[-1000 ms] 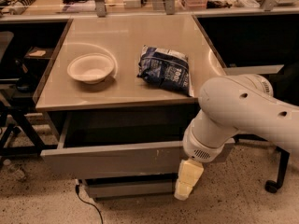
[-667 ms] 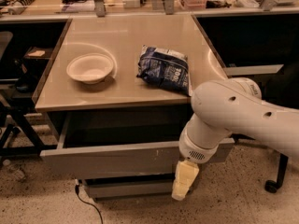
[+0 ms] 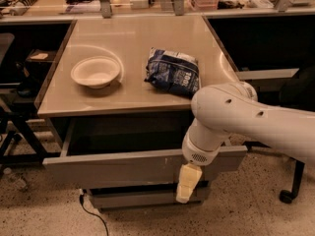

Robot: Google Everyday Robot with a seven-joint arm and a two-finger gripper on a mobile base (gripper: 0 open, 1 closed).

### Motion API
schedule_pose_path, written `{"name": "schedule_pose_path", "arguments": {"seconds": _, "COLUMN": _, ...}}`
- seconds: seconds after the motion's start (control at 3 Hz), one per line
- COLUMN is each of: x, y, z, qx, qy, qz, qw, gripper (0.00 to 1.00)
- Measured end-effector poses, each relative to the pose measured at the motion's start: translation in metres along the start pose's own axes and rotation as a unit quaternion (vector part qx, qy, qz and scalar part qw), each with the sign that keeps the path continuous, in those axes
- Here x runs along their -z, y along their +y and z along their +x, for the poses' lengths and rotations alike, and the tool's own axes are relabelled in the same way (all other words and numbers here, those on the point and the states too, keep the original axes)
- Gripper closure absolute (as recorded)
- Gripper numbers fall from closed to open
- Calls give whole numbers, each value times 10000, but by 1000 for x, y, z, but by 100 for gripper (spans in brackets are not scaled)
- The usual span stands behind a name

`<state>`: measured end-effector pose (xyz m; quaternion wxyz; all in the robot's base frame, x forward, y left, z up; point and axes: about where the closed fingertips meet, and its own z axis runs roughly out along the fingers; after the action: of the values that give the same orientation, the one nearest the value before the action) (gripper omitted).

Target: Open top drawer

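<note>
The top drawer [image 3: 118, 167] is a wide grey metal drawer under the tan table top, pulled out toward me, its dark inside showing behind the flat front. My white arm comes in from the right. My gripper [image 3: 188, 183], with pale yellowish fingers, hangs down over the right part of the drawer front, its tip reaching below the lower edge. A narrower grey drawer [image 3: 142, 197] sits below, pushed in.
On the table top [image 3: 128, 38] stand a white bowl [image 3: 95, 73] and a dark blue bag [image 3: 172, 73]. A black cable [image 3: 91, 213] runs on the speckled floor. A chair's castor [image 3: 287, 195] is at the right. A cluttered shelf is at the back.
My arm and gripper have shifted slightly to the left along the drawer front. The drawer looks about as far out as before.
</note>
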<state>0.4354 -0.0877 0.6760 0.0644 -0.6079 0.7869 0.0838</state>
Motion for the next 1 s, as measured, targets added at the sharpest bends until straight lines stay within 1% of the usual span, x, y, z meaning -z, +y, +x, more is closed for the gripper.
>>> {"name": "schedule_pose_path", "arguments": {"seconds": 0.33, "x": -11, "y": -3, "z": -1, "qx": 36, "qy": 42, "qz": -79, "qw": 10000, "gripper": 0}}
{"name": "schedule_pose_path", "arguments": {"seconds": 0.67, "x": -26, "y": -1, "z": 3, "qx": 46, "qy": 128, "qz": -231, "qw": 9996, "gripper": 0}}
{"name": "schedule_pose_path", "arguments": {"seconds": 1.0, "x": -39, "y": -3, "z": 2, "qx": 95, "qy": 207, "qz": -353, "qw": 9991, "gripper": 0}}
